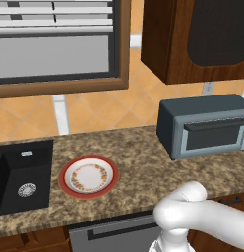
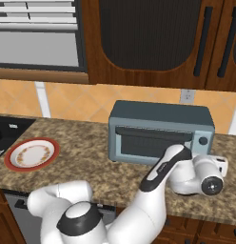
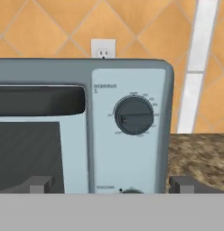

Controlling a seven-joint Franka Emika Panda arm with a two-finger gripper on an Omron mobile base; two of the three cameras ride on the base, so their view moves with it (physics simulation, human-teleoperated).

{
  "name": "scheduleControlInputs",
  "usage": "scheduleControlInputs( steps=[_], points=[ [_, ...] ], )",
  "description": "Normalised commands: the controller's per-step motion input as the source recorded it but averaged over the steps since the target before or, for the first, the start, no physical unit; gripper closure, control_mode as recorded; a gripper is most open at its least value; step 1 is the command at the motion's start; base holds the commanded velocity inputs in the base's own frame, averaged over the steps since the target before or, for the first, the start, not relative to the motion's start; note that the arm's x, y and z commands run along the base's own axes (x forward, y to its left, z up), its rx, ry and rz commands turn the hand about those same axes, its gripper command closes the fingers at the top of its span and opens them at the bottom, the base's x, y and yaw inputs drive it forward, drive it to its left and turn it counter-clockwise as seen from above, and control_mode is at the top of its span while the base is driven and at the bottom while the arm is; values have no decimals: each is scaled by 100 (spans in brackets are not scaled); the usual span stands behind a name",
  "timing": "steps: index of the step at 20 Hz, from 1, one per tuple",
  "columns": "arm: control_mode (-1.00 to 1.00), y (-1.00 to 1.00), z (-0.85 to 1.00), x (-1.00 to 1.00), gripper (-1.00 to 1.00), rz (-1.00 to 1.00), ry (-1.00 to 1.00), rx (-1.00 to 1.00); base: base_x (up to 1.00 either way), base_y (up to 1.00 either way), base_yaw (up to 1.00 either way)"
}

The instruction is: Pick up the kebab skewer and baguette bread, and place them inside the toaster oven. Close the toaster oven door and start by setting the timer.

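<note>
- Nearest the camera on the hand, the gripper had its jaws spread wide, one dark finger tip low left and the other low right, with nothing between them.
- The hand hung just in front of the control panel at the right end of the toaster oven, apart from it, the arm's white wrist lying low over the speckled granite counter.
- The toaster oven door stood shut, its dark bar handle running along the top of the window (what lay inside could not be made out through the dark glass).
- Straight ahead sat the temperature knob, round and dark with a raised bar across its face, ringed by fine tick marks; a second knob peeked out near the bottom of the panel.
- By my judgement the door step was done and setting the timer was in hand.
- Such a knob looked small, rigid and smooth, likely to slip under a loose pinch; the fingers would best close across its rim or the raised bar, square on, and then twist.
- Far to the left, well apart from the oven, a red-rimmed plate sat beside the black sink.
- Behind the oven rose the orange tiled wall with a white socket.
</note>
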Motion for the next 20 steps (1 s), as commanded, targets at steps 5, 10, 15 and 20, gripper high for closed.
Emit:
scheduleControlInputs(
  steps=[5, 10, 15, 20],
  points=[
    [-100, -14, -50, 0, -100, 0, -1, 0, 0, 0, 0],
    [-100, 0, -33, 3, -100, 0, 0, 0, 0, 0, 0],
    [-100, 0, -4, 22, -100, 0, 0, 0, 0, 0, 0],
    [-100, 0, -4, 27, -100, 0, 0, 0, 0, 0, 0]
  ],
)
